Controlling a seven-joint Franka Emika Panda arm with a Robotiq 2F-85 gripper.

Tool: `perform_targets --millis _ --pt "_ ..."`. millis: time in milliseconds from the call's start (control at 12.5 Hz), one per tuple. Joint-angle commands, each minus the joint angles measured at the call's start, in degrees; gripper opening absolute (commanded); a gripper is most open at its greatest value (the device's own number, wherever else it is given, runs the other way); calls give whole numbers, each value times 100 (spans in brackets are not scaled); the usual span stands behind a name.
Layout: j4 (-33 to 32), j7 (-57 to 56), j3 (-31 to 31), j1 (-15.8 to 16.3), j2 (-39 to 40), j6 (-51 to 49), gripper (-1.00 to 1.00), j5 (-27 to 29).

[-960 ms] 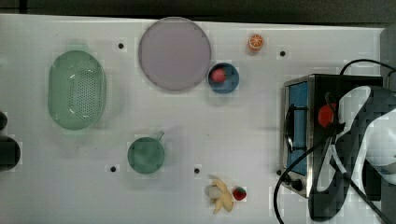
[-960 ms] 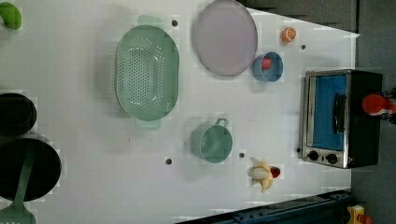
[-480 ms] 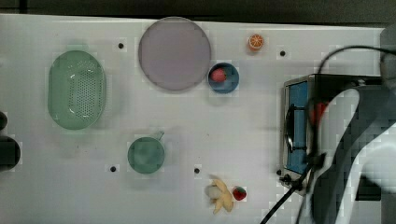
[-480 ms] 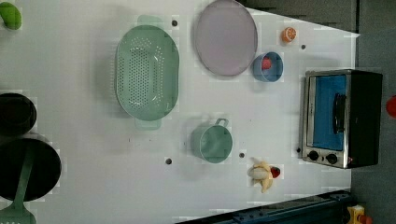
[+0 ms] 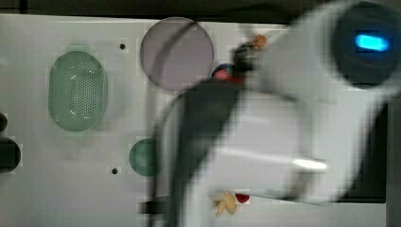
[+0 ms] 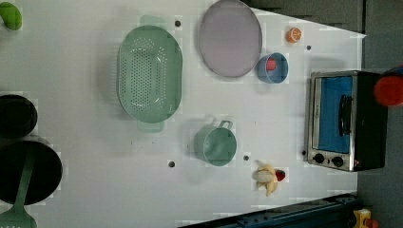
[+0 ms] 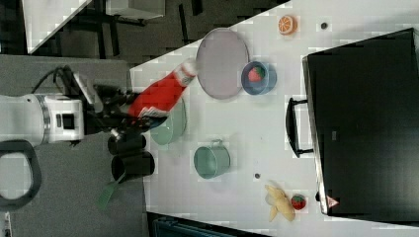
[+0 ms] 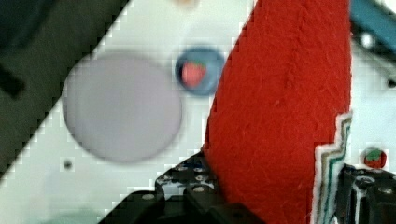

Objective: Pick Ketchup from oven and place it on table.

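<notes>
White desk [image 7: 257, 128] under lifted load | claw [image 7: 129, 114] clamped on Ketchup [image 7: 160, 96] at its base, bottle tilted | judged light, soft-bodied, slightly slippery; mid-body grip steadier

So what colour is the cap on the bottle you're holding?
White: the Ketchup has a red body and a white cap, clearest in the right view.
</notes>
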Motion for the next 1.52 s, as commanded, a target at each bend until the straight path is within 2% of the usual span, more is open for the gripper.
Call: perform_targets --millis 80,480,800,960,1280,1360,1520 --pt "-508 -143 294 -24 158 -95 26 -64" --pt "-1901 -98 430 -16 210 1364 26 -65" --pt "-2857 -98 408 -21 651 2496 26 -64" --pt "-3085 -98 399 -21 1018 3029 26 -34" --pt "-3120 -98 489 -11 1860 3987 26 11" --pt "-3123 -97 500 -11 1985 4224 32 58" --pt "-3126 -98 519 -11 2063 4331 73 103"
